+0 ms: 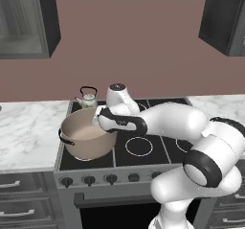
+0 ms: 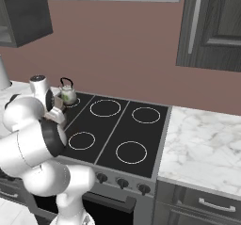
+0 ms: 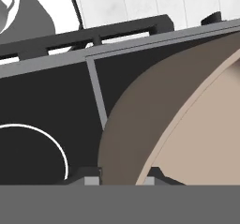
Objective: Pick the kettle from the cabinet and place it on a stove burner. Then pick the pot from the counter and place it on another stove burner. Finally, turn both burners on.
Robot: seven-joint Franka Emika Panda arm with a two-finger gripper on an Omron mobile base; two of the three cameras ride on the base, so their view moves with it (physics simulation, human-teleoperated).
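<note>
Gripper (image 3: 119, 180) clamping pot (image 1: 86, 137) rim, setting down on front-left burner; keeping level, centring on ring, clear of kettle (image 1: 88, 97) behind.

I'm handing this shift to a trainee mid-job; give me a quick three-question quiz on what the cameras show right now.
1. True or false: the small white floral kettle stands on the black glass cooktop at a rear burner.
2. What does the gripper hold? A) the kettle's handle B) the wall of the large tan pot C) a knob
3. Fill in: the pot sits over the cooktop's front ____ corner, seen from the robot.

Key: 1 true. 2 B, one fingertip on each side of the pot's wall. 3 left.
</note>
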